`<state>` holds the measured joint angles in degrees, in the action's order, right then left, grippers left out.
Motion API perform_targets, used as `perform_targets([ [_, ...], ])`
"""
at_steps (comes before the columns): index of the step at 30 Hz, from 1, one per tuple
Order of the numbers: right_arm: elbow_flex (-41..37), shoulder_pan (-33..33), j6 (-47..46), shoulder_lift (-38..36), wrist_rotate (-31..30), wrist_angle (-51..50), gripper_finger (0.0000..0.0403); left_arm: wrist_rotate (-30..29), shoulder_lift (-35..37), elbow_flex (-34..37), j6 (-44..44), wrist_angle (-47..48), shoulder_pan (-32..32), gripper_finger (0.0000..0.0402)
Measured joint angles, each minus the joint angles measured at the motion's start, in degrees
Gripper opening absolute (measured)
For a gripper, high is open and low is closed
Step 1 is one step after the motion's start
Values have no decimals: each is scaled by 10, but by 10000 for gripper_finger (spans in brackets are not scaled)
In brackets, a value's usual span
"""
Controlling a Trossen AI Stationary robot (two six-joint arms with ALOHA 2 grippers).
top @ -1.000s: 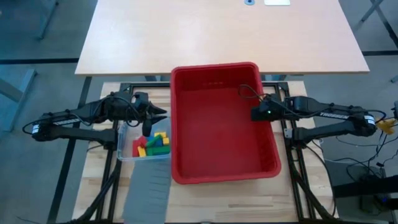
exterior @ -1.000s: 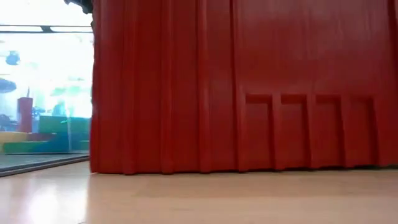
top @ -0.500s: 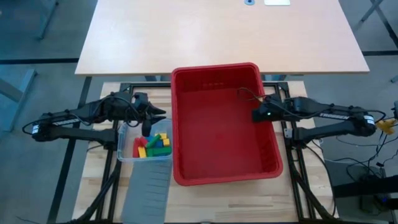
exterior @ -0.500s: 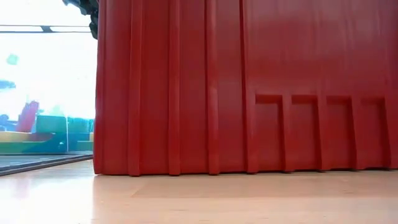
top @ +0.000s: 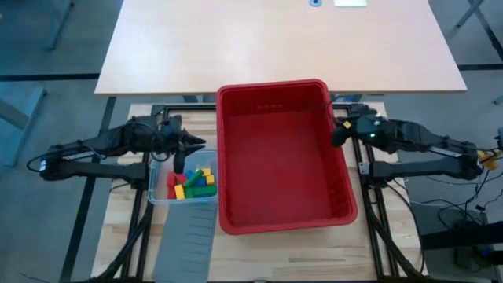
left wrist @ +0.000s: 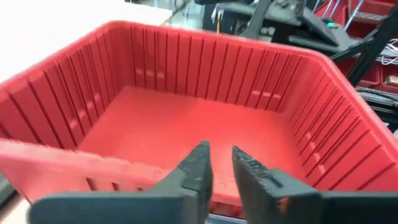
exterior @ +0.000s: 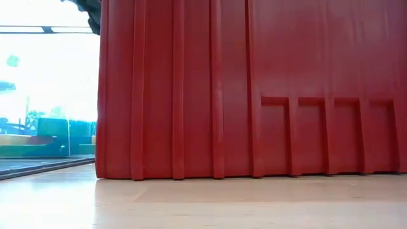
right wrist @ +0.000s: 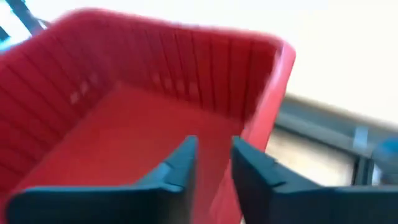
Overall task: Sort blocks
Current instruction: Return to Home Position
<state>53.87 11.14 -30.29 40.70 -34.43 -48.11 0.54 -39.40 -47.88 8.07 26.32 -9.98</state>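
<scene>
High view: the blocks [top: 192,182], red, yellow, green and blue, lie heaped in a small clear tub [top: 159,194] just left of the red bin [top: 271,85] on the wooden surface [top: 126,228]. The left tool [top: 181,161] hangs over the tub's far edge, its fingers a narrow gap apart, grasping nothing. The right tool [top: 336,135] sits at the bin's right rim, likewise slightly parted and released. A grey slotted panel [top: 187,244] lies just in front of the tub.

Light wooden table [top: 314,255], bearing red bin [top: 275,165], clear tub [top: 159,189], grey divider panel [top: 187,244]
</scene>
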Motion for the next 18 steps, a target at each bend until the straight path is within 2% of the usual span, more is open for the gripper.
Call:
perform_targets([
  [1,0,0,33,-9,-2,20,32,0,10,0,-10,0,0,27],
  [3,0,0,100,-27,-1,71,10,0,33,0,-27,0,0,8],
  [9,0,0,266,-82,41,237,2,-3,110,0,-77,0,0,0],
  [12,-2,0,309,-110,55,302,0,-27,145,0,-77,-1,0,0],
  [18,-47,0,306,-185,59,296,0,-61,196,0,-74,0,0,0],
])
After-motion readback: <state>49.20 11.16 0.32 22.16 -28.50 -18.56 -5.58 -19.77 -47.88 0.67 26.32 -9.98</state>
